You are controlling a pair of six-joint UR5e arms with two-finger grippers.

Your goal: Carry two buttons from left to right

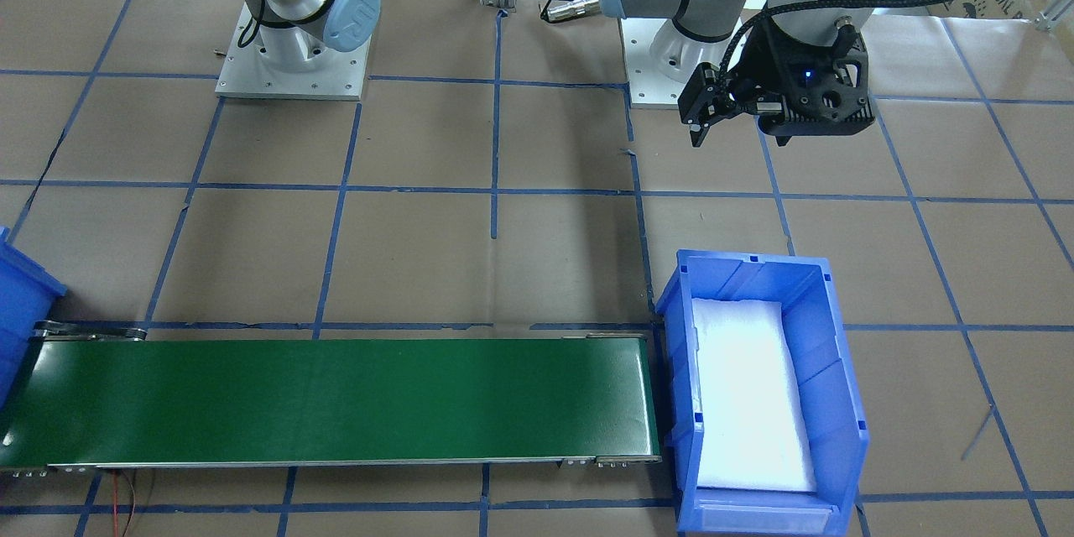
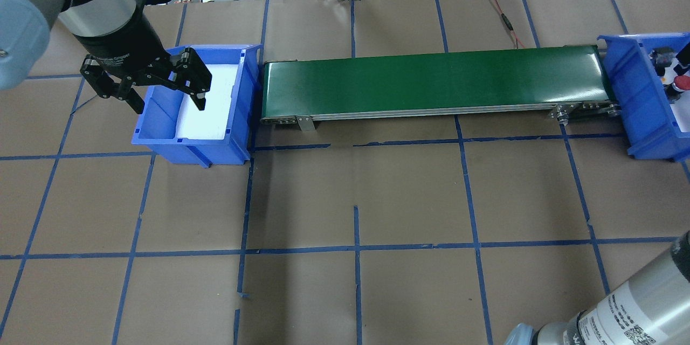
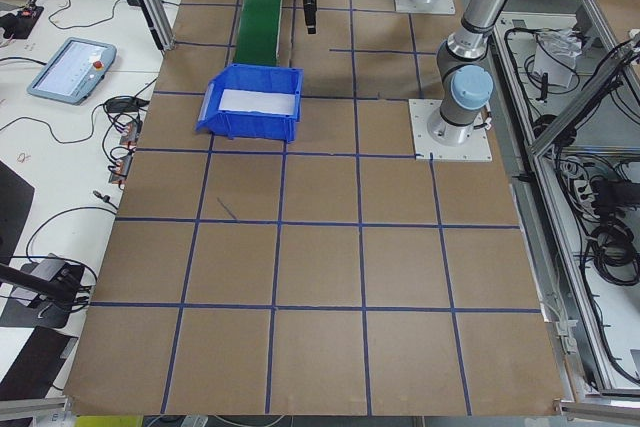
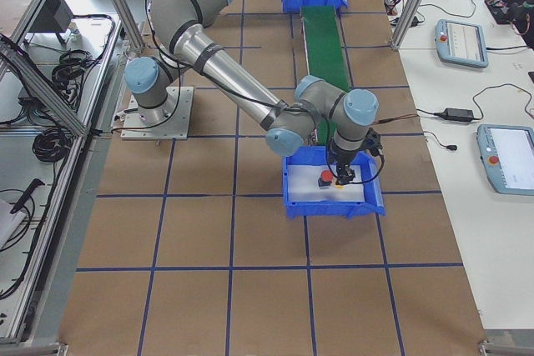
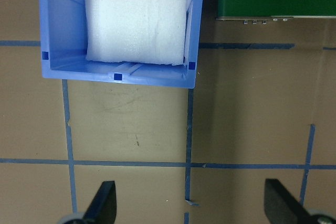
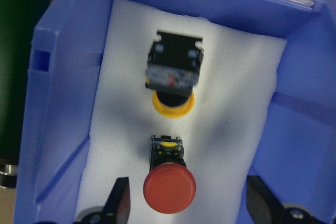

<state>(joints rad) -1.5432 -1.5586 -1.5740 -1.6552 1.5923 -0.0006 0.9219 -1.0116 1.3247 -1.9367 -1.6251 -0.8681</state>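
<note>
Both buttons lie on white foam in the right blue bin (image 6: 58, 103). The red-capped button (image 6: 169, 184) lies nearer my right gripper. The yellow-capped button (image 6: 173, 77) lies beyond it and looks blurred. My right gripper (image 6: 186, 181) hangs open above them, with nothing between its fingers (image 6: 119, 198). The exterior right view shows it above the buttons. My left gripper (image 2: 170, 107) is open and empty high over the table beside the left blue bin (image 2: 178, 148), which holds only white foam.
A green conveyor belt (image 2: 431, 83) runs between the two bins and carries nothing. The left bin (image 1: 755, 264) stands at its end. The brown paper table has blue tape grid lines. The right bin's corner shows at the front view's left edge (image 1: 17, 294).
</note>
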